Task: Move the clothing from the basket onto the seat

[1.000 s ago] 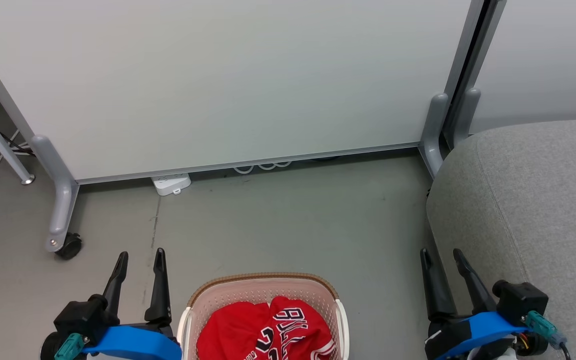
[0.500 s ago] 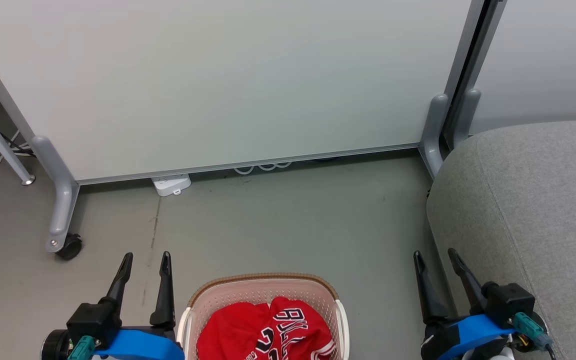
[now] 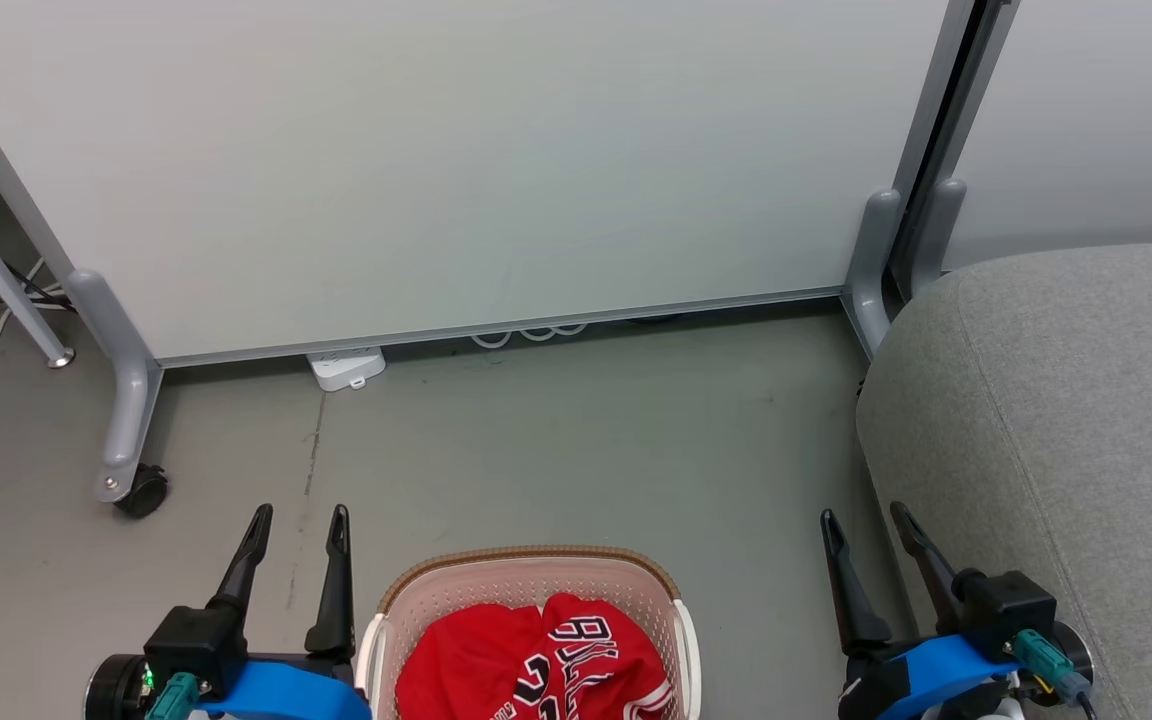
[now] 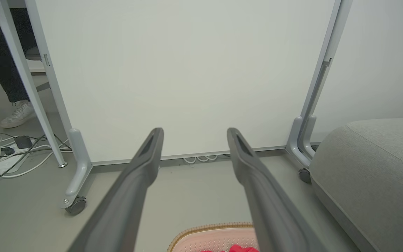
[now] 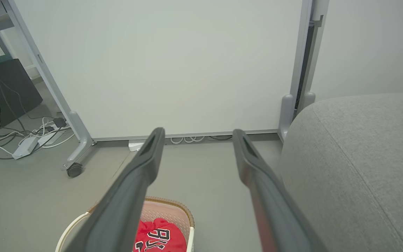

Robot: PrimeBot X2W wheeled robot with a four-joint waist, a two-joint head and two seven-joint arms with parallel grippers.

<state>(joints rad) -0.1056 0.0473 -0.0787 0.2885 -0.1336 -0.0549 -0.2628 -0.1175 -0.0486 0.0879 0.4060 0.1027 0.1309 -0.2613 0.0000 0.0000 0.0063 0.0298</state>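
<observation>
Head view: red soft-fabric clothing with white trim and black-and-white lettering, heaped inside pink perforated plastic basket with brown woven-look rim, on grey floor.
Left gripper: wide open, empty, just left of basket.
Right gripper: wide open, empty, between basket and large grey fabric-upholstered seat.
Step in hand: probably reach into basket, not yet begun.
Doing it well: descend inside rim, pinch a thick fold near heap's middle, lift clear of wall before swinging right to seat.
</observation>
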